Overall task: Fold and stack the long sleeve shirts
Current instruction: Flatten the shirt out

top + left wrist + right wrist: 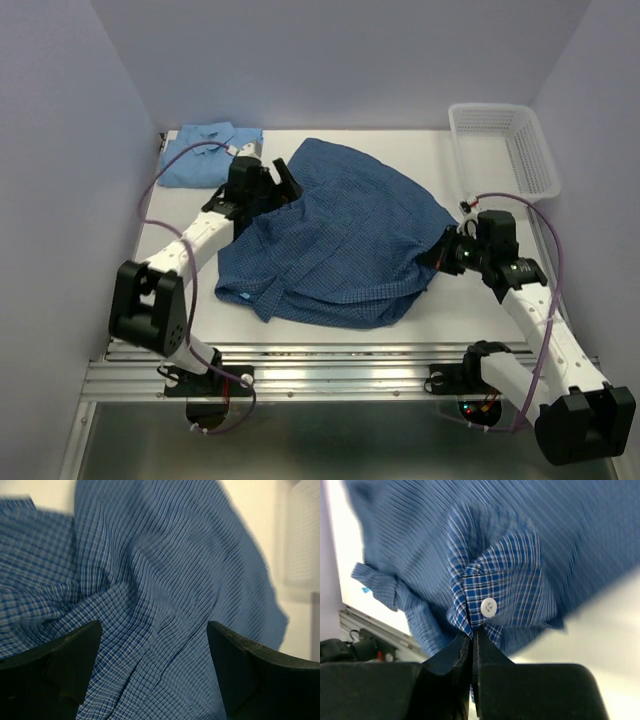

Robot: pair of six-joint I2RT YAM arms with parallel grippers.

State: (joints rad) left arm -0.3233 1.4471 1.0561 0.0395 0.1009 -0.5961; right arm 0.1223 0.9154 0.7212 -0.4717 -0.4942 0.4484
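**Pinching the checked shirt [340, 235] at its right edge**

Top view: the checked shirt lies rumpled mid-table, and the light blue shirt [205, 152] lies in the far left corner.

Left wrist: the left gripper [154, 630] has its jaws spread over checked cloth.

Right wrist: the right gripper [471, 636] is clamped on a fabric fold just below a white button [489, 607].

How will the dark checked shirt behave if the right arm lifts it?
Probably floppy: the dark checked shirt lies in soft folds, so it should drape and trail, not hold shape. Likely light: the right gripper holds it by a thin pinch below a button. That small bite might slip under a hard tug.
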